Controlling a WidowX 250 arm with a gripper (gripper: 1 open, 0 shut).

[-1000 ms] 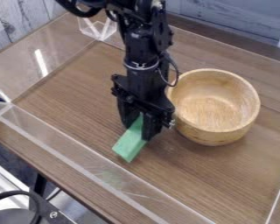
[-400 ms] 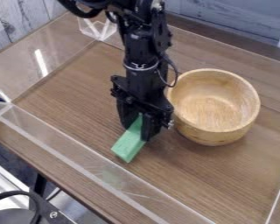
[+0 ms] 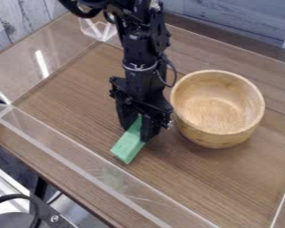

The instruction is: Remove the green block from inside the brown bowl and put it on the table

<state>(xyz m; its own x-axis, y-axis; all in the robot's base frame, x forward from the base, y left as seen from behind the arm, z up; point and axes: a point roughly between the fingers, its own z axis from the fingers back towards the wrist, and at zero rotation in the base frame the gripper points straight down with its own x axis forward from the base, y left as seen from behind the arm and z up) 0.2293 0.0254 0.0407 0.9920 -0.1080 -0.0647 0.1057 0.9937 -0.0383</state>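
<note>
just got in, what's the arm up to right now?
The single arm has its gripper pointing straight down over the green block, which it holds at a tilt just left of the brown bowl. The bowl looks empty, so the block is already out. The fingers straddle the block's upper end; they still look closed on it.

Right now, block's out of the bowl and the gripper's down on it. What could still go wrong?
1. The gripper looks closed on the upper end of the block, whose lower end seems to rest on the table. If so, it may tip or slide on release.
2. The bowl sits close beside the gripper; a sideways retreat could nudge it.
3. The block is near the front acrylic wall, so a skid could carry it there.
</note>
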